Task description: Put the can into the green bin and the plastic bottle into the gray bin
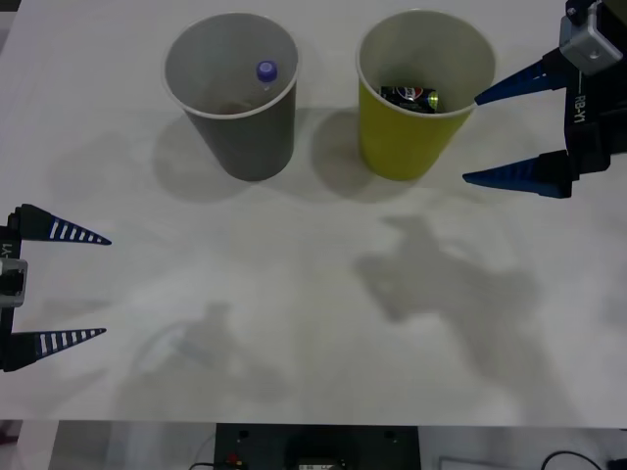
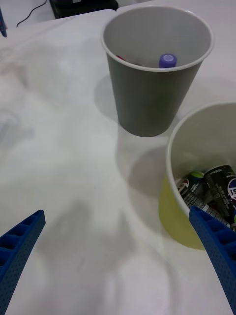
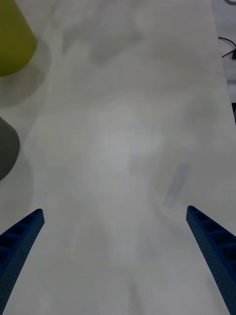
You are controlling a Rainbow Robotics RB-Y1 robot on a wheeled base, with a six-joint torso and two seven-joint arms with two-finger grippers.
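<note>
Sorting looks done: can point(image 1: 411, 96) lies inside green bin point(image 1: 421, 137); plastic bottle point(image 1: 265, 72) stands inside gray bin point(image 1: 245, 127). Right gripper point(image 1: 495, 139), fingers spread and empty, hovers beside green bin. Left gripper point(image 1: 88, 286), also spread and empty, waits at table's point(image 1: 294, 294) left edge. Next move, likely: retract right arm.

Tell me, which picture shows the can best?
The right wrist view. It looks down into the green bin, where the can lies with its dark body and logo plain. In the front view the can is smaller, deep in that bin. The left wrist view catches just the bin's outer side.
</note>
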